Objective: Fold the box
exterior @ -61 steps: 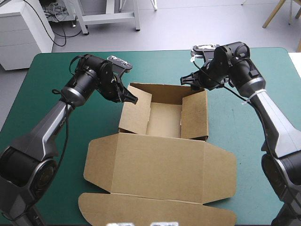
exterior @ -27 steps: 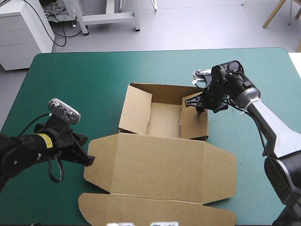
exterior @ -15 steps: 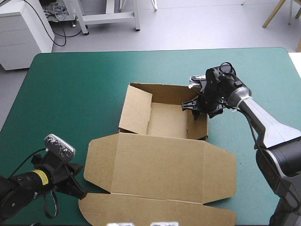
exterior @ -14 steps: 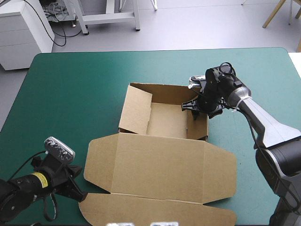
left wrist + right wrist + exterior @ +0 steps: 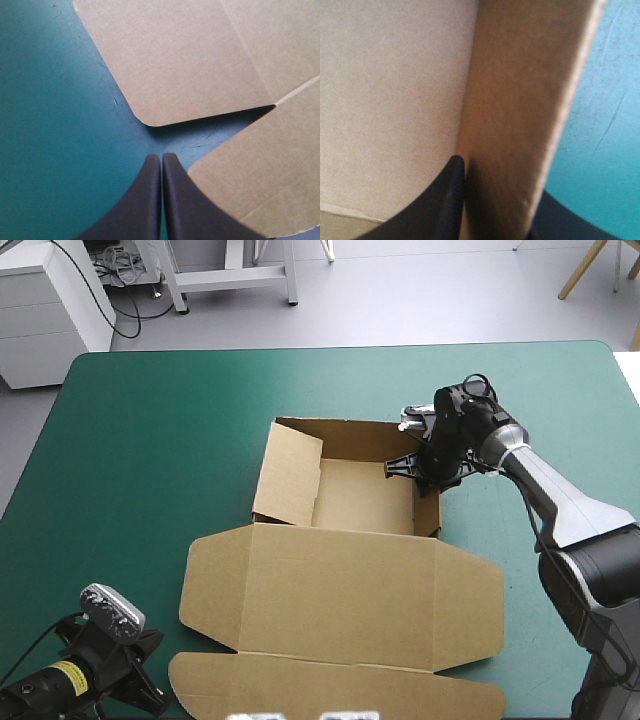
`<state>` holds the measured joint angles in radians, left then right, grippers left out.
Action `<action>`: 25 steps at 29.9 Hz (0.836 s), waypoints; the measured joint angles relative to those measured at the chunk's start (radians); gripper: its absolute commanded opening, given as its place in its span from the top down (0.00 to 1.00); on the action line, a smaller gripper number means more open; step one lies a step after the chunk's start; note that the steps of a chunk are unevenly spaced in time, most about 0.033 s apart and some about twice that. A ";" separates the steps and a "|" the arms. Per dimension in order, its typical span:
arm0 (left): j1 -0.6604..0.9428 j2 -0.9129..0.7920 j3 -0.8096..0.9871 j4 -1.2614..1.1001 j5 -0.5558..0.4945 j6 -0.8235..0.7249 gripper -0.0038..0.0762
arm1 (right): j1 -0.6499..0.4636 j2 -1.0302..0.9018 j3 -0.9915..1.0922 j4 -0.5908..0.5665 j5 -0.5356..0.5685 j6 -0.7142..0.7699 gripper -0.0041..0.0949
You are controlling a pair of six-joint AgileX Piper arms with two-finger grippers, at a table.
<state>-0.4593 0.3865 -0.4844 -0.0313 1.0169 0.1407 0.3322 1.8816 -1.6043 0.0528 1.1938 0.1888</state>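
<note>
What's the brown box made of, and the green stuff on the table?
The box looks like cardboard: matte brown, with pressed fold lines and rounded cut flaps. The teal-green cover seems to be a smooth mat, perhaps vinyl or rubber. Faint scratches show in the left wrist view, but I can't be sure.

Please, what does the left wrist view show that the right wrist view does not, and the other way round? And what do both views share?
Only the left wrist view: the left gripper, shut and empty, pointing at the notch between two rounded flaps of the flat lid.

Only the right wrist view: the right gripper closing on the raised side wall of the box, one finger inside the tray, the other outside.

Both: brown board and, beside it, the teal-green cover.
</note>
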 measured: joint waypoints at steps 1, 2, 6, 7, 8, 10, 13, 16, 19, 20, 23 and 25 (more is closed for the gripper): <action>0.000 -0.009 0.002 0.000 -0.001 0.000 0.96 | 0.000 0.000 0.000 -0.003 -0.001 -0.001 0.85; 0.000 -0.014 0.002 0.000 -0.002 0.000 0.96 | 0.000 0.000 0.000 -0.005 -0.001 -0.004 0.88; 0.000 -0.021 0.002 0.001 -0.004 0.000 0.96 | 0.000 0.000 0.000 -0.008 -0.002 -0.006 0.98; 0.000 -0.021 0.002 0.002 -0.006 0.000 0.96 | 0.000 0.000 0.000 -0.008 -0.006 -0.006 0.98; 0.000 -0.021 0.002 0.002 -0.006 0.000 0.96 | 0.000 0.000 0.000 -0.007 -0.010 -0.006 0.98; 0.000 -0.021 0.002 0.002 -0.008 0.000 0.96 | 0.000 0.000 0.000 -0.003 -0.014 -0.006 0.98; 0.000 -0.021 0.002 0.002 -0.009 0.000 0.96 | 0.000 0.000 0.000 -0.001 -0.016 -0.008 0.98; 0.000 -0.021 0.002 0.003 -0.009 0.000 0.96 | 0.000 0.000 0.000 -0.001 -0.016 -0.018 0.98; 0.000 -0.021 0.002 0.003 -0.009 0.000 0.96 | -0.001 0.000 -0.003 -0.007 -0.008 -0.031 0.98; 0.000 -0.021 0.002 0.003 -0.009 0.000 0.96 | -0.005 0.000 -0.005 -0.009 -0.005 -0.032 0.98; 0.000 -0.021 0.002 0.003 -0.009 0.000 0.96 | -0.034 -0.005 -0.026 -0.016 0.008 -0.043 0.98; 0.000 -0.021 0.002 0.003 -0.009 0.000 0.96 | -0.059 -0.015 -0.039 -0.031 0.011 -0.050 0.98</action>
<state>-0.4593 0.3653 -0.4825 -0.0283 1.0078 0.1407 0.2728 1.8670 -1.6433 0.0220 1.2050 0.1385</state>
